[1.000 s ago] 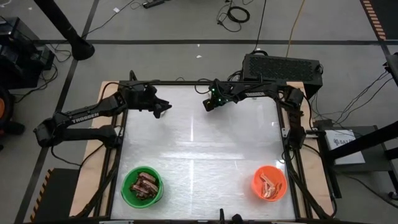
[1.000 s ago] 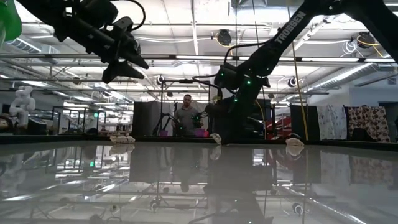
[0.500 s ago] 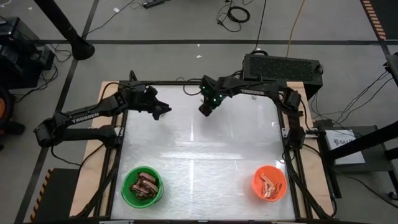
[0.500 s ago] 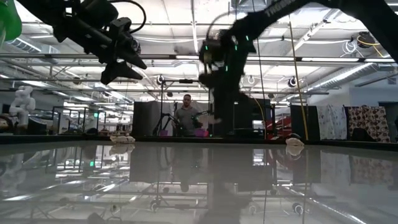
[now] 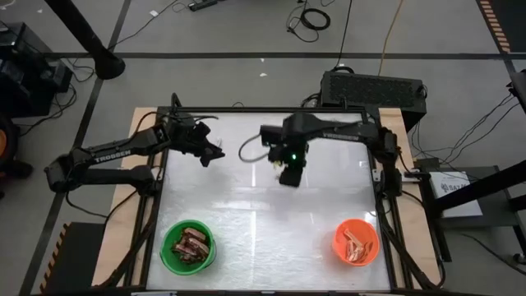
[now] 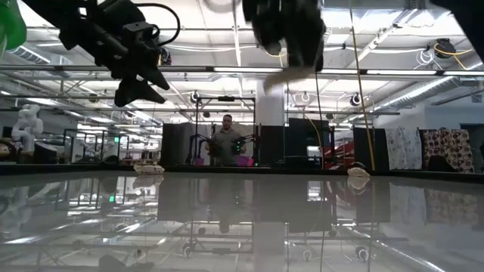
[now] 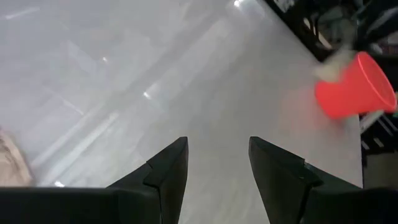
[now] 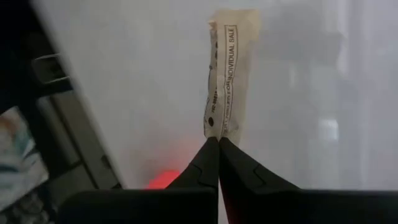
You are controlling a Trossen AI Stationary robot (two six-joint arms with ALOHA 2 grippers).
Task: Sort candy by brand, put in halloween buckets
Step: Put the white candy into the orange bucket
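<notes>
Right hand is hanging above the desk, slightly toward twelve o'clock of the desk's centre in the high view. Its fingers are pinching shut on one pale tan candy bar, the wrapper standing out beyond the fingertips. In the low view this bar is showing well clear of the surface.

Left hand is hovering at about ten o'clock of the desk, fingers standing apart and gripping nothing.

Green bucket is sitting at about seven o'clock, holding dark reddish-brown bars. Orange bucket is sitting at about five o'clock, holding pale bars. The two buckets are standing well apart.
</notes>
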